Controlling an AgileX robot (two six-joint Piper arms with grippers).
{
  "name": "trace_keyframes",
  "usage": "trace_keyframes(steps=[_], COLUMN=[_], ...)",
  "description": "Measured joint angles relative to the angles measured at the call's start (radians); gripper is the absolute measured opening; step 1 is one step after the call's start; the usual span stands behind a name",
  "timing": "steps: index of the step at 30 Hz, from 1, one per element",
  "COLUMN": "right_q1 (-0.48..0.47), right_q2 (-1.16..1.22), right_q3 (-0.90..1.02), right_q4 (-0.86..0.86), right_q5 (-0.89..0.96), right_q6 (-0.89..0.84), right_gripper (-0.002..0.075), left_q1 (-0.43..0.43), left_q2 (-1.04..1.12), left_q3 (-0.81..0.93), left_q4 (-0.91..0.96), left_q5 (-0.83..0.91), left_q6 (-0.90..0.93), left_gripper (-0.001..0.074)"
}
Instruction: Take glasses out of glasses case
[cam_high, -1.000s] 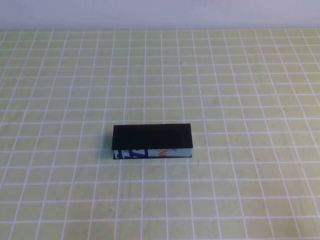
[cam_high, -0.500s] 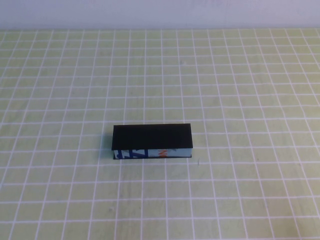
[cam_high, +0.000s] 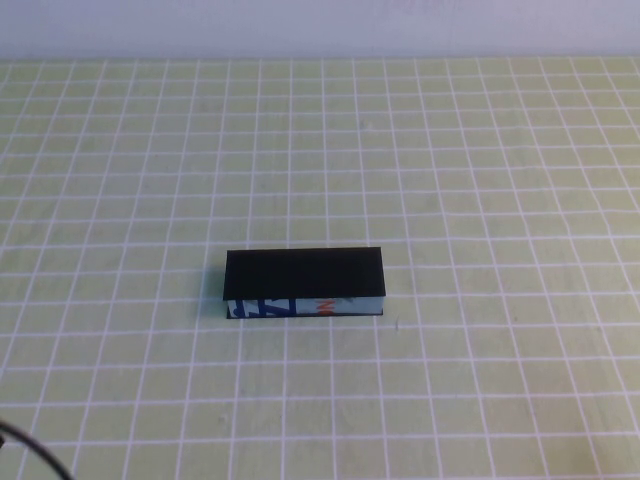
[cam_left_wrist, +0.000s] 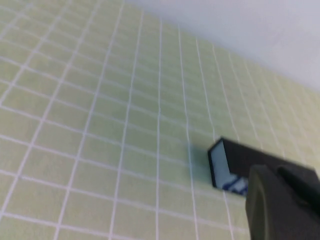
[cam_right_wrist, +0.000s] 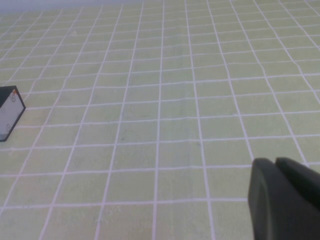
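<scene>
The glasses case lies closed near the centre of the high view, flat on the worktop, which is covered in a yellow-green cloth ruled with a white grid. Its black top faces up, and its long white side with blue and orange print faces the lower edge of the frame. The long axis runs left to right across the picture. The glasses are not visible anywhere; the lid is down.

Neither arm reaches into the high view; only a thin dark cable curls in at the lower left corner.

In the left wrist view the left pincer fills the lower right corner as a dark rounded mass, with the case's end just beyond it; the pincer hangs above the cloth, apart from the case. Its fingers are shut, with nothing between them.

In the right wrist view the right pincer sits in the lower right corner, its two fingers pressed together with nothing between them, over bare cloth. The case's corner shows at the left edge, well apart.
</scene>
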Motion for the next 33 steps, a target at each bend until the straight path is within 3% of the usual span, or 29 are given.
trace_keyframes(steps=[7, 11, 20, 33], right_q1=[0.000, 0.000, 0.000, 0.000], right_q2=[0.000, 0.000, 0.000, 0.000], right_q3=[0.000, 0.000, 0.000, 0.000], right_q4=[0.000, 0.000, 0.000, 0.000], right_q5=[0.000, 0.000, 0.000, 0.000], right_q6=[0.000, 0.000, 0.000, 0.000], right_gripper=[-0.0018, -0.0018, -0.0018, -0.0018], left_q1=[0.000, 0.000, -0.013, -0.213], left_q2=[0.489, 0.715, 1.130, 1.644], left_q3=[-0.361, -0.540, -0.839, -1.186], left_q4=[-0.026, -0.141, -0.345, -0.366], left_q5=[0.373, 0.483, 0.483, 0.427], left_q6=[0.267, 0.462, 0.737, 0.826], left_gripper=[-0.0004, -0.0004, -0.0004, -0.0004])
